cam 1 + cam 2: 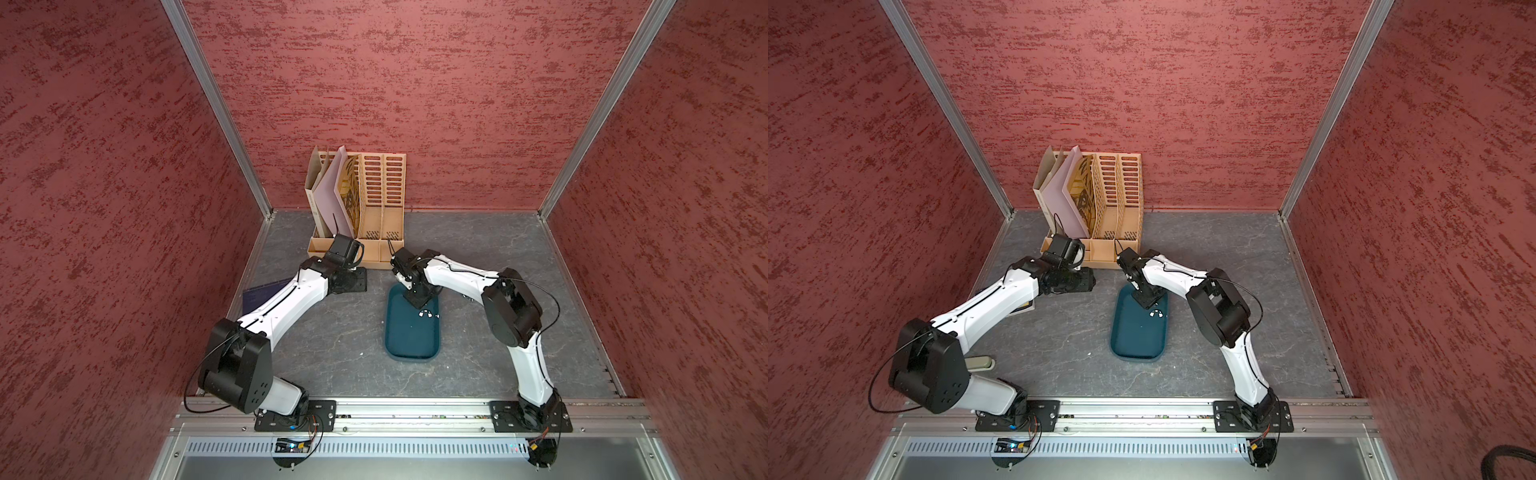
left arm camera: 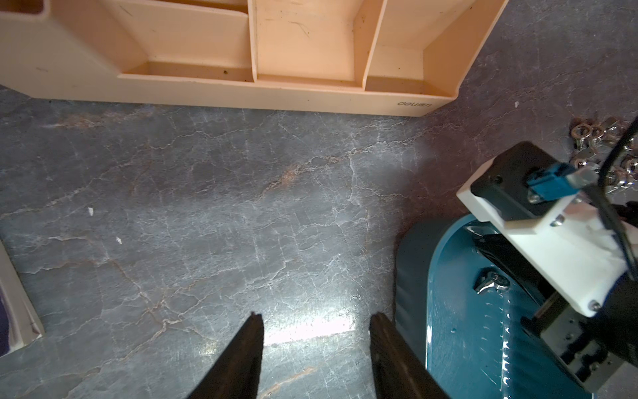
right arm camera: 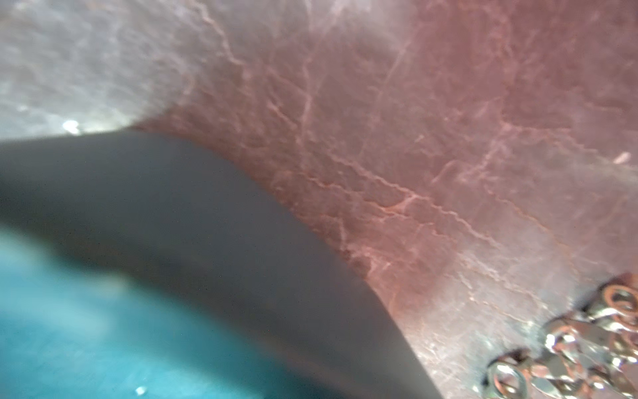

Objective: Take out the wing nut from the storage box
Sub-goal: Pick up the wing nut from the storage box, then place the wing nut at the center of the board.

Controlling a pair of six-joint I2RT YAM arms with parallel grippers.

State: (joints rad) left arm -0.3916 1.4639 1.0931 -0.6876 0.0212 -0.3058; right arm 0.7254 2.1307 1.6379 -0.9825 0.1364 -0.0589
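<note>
The storage box (image 1: 411,340) (image 1: 1138,336) is a shallow dark teal tray lying mid-table in both top views. My right gripper (image 1: 417,301) (image 1: 1145,300) reaches down into its far end. Its fingertips stay hidden and do not appear in the right wrist view, which shows the blurred teal floor, the tray's dark rim (image 3: 207,214), and the table with wing nuts beyond it. In the left wrist view one shiny wing nut (image 2: 490,281) lies on the tray floor right beside the right gripper's black fingers; I cannot tell if it is pinched. My left gripper (image 2: 316,316) (image 1: 360,285) hovers open over bare table left of the tray.
A pile of several loose wing nuts (image 2: 600,138) (image 3: 569,345) lies on the table just beyond the tray's far right corner. A tall beige slotted file organiser (image 1: 365,216) with folders stands at the back. A dark blue book (image 1: 262,295) lies under the left arm.
</note>
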